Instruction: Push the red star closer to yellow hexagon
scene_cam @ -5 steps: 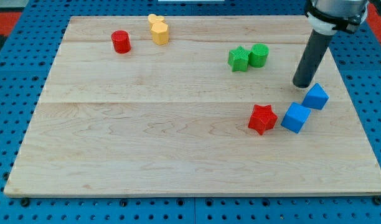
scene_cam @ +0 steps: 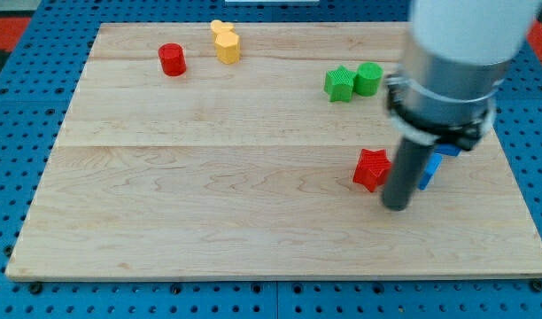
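The red star (scene_cam: pixel 370 168) lies right of the board's middle. My tip (scene_cam: pixel 396 206) rests on the board just below and right of it, close to its lower right edge; I cannot tell if they touch. The rod and arm hide most of a blue block (scene_cam: pixel 428 172) right of the star, and a second blue block (scene_cam: pixel 450 151) shows only as a sliver. The yellow hexagon (scene_cam: pixel 228 48) stands near the view's top, left of centre, touching another yellow block (scene_cam: pixel 220 29) above it.
A red cylinder (scene_cam: pixel 172 59) stands at the top left. A green star (scene_cam: pixel 339 84) and a green cylinder (scene_cam: pixel 368 79) sit together at the upper right. The wooden board (scene_cam: pixel 209 195) lies on a blue pegboard.
My tip has moved down and to the left, from above the blue blocks to just below right of the red star. The arm now covers the blue blocks. The blocks look unmoved.
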